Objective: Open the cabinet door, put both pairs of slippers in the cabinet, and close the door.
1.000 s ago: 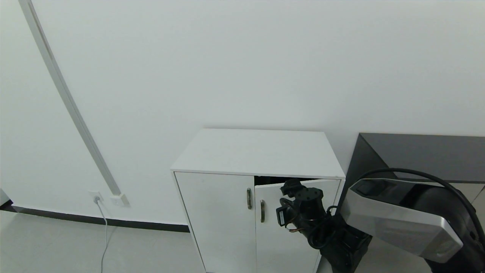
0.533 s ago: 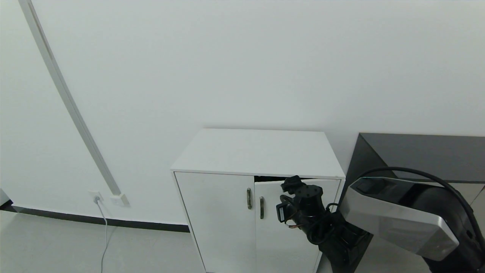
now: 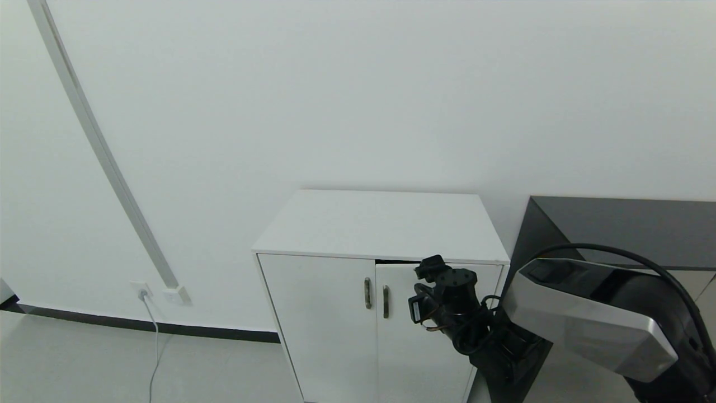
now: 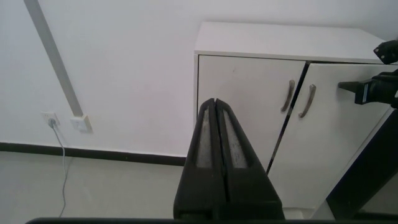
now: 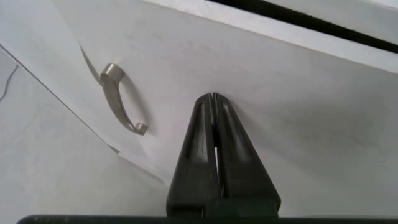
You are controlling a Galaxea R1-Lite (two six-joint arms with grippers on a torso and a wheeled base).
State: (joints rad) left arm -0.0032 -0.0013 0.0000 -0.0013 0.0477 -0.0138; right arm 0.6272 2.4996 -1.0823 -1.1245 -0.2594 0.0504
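Touching cabinet door (image 5: 298,93), right gripper (image 5: 213,96), jaws together; left gripper (image 4: 215,101), jaws together; socket (image 3: 141,290) nearby

A plain white wall (image 3: 347,89) rises behind the right gripper (image 3: 429,267). Well off to the gripper's left, a grey trunking strip (image 3: 100,146) slants down the wall to a small box (image 3: 178,295). A socket (image 3: 142,290) sits just beside it, its pale cable (image 3: 154,352) hanging to the light grey floor (image 3: 78,366). Black skirting (image 3: 140,326) lines the wall's foot. To the gripper's right stands a dark grey unit (image 3: 621,224).
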